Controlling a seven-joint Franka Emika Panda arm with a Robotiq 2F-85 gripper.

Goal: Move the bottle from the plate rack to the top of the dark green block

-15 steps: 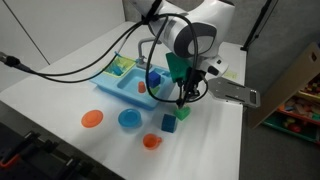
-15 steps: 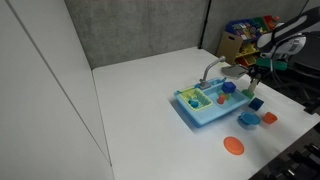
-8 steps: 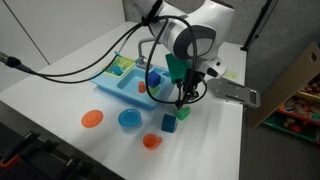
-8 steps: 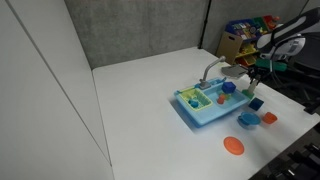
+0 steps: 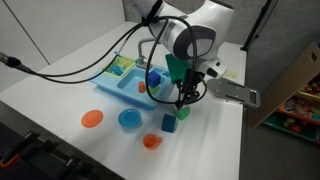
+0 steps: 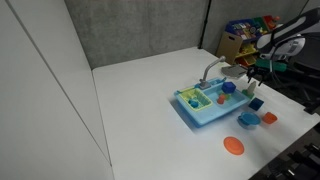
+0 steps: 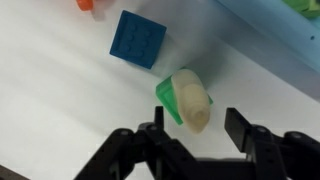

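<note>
In the wrist view the pale whitish bottle (image 7: 191, 102) stands on the dark green block (image 7: 166, 95), which rests on the white table. My gripper (image 7: 196, 128) hangs directly over them with its jaws open, one finger on each side of the bottle and not touching it. In an exterior view the gripper (image 5: 183, 98) hovers just above the green block (image 5: 184, 111), right of the light blue sink set (image 5: 125, 85). The yellow-green plate rack (image 5: 121, 66) sits at the sink's far end. It also shows in an exterior view (image 6: 192, 98).
A blue cube (image 7: 138, 39) lies close beside the green block; it also shows in an exterior view (image 5: 169, 123). An orange cup (image 5: 151, 142), a blue bowl (image 5: 129, 119) and an orange disc (image 5: 92, 119) lie toward the table's front edge. Black cables hang in the air from the robot arm.
</note>
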